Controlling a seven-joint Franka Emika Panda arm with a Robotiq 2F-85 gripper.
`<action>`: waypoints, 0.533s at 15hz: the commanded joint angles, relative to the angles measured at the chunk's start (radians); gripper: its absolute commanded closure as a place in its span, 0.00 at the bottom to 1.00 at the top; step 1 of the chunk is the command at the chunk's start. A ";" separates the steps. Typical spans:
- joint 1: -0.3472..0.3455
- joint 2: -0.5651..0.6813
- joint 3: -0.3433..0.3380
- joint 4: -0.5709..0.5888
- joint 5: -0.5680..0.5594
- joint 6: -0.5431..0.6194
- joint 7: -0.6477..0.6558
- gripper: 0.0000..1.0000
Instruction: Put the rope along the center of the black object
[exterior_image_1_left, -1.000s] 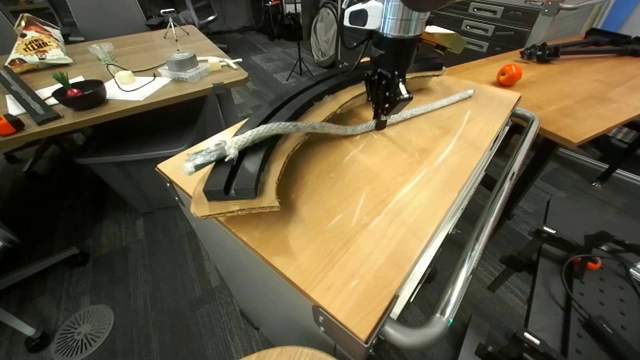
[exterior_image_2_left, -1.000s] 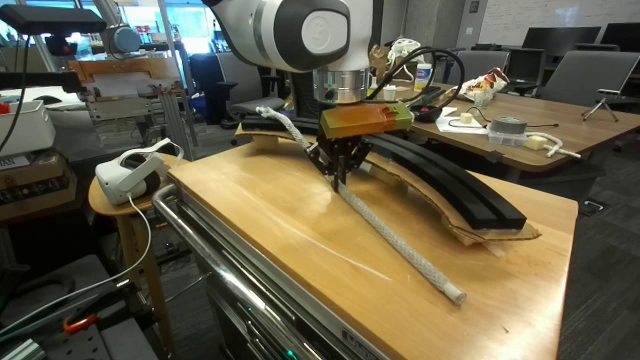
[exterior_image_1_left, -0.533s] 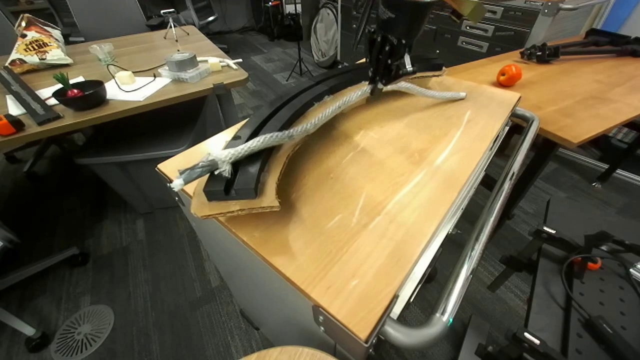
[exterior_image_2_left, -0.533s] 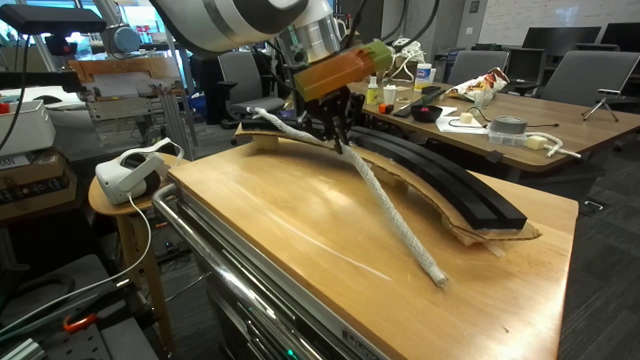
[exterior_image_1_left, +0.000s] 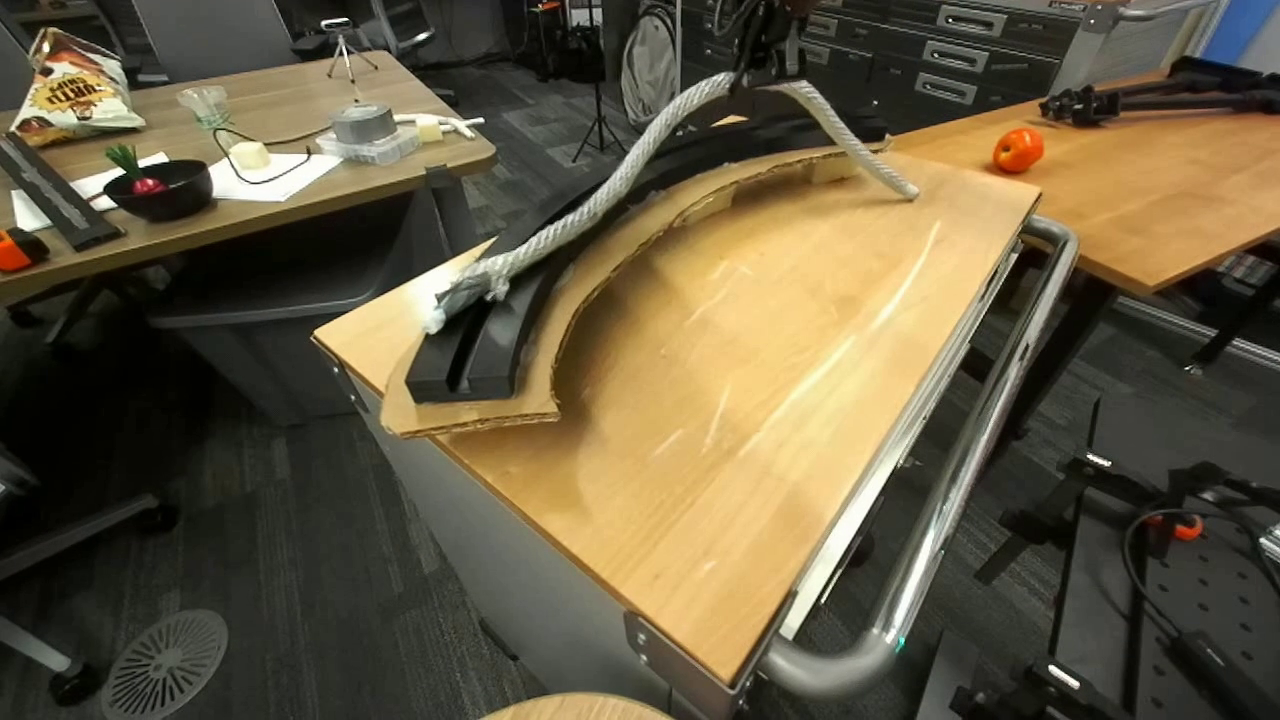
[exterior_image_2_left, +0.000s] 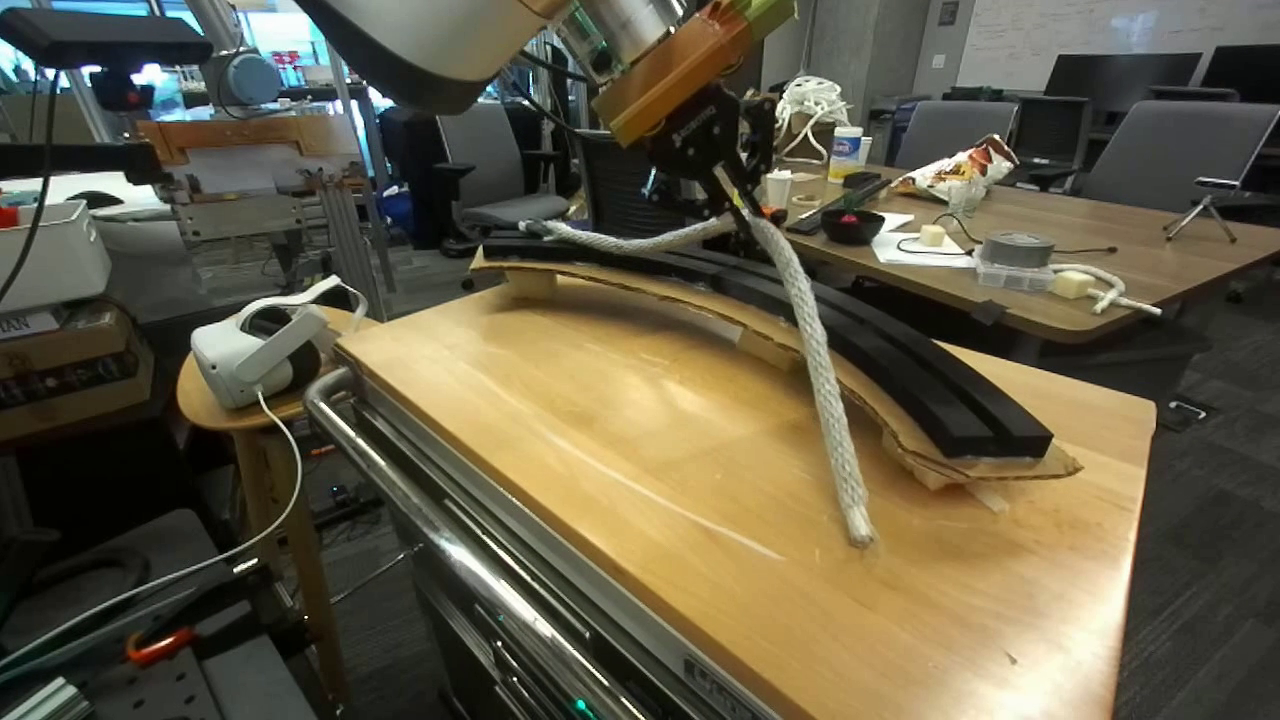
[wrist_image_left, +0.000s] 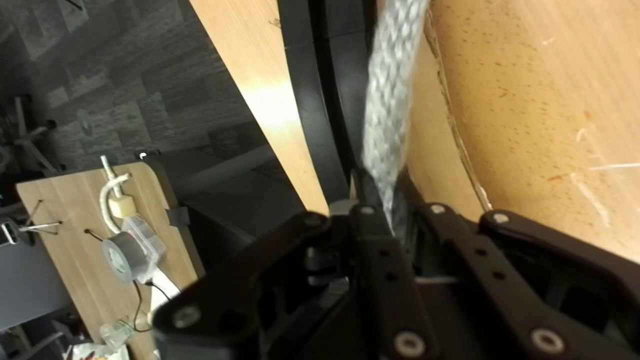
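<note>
End effector (wrist_image_left: 386, 187) clamps braided rope (exterior_image_2_left: 818, 350) above grooved black track (exterior_image_2_left: 920, 385); one rope end slants off track's concave side.

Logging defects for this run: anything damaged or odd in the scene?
Yes: the rope looks frayed. Loose strands stick out beside the grey wrap at its end, near one end of the black object. The tabletop also shows pale streaks, possibly scratches.

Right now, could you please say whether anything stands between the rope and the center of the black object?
Nothing visible: the jaws hold the rope raised, and no object shows between it and the groove along the black object. One rope end hangs over the tabletop.
</note>
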 joint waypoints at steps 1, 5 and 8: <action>0.020 0.082 0.011 0.082 -0.124 -0.055 0.197 0.96; 0.047 0.160 0.024 0.128 -0.125 -0.096 0.260 0.96; 0.080 0.200 0.012 0.169 -0.131 -0.123 0.295 0.96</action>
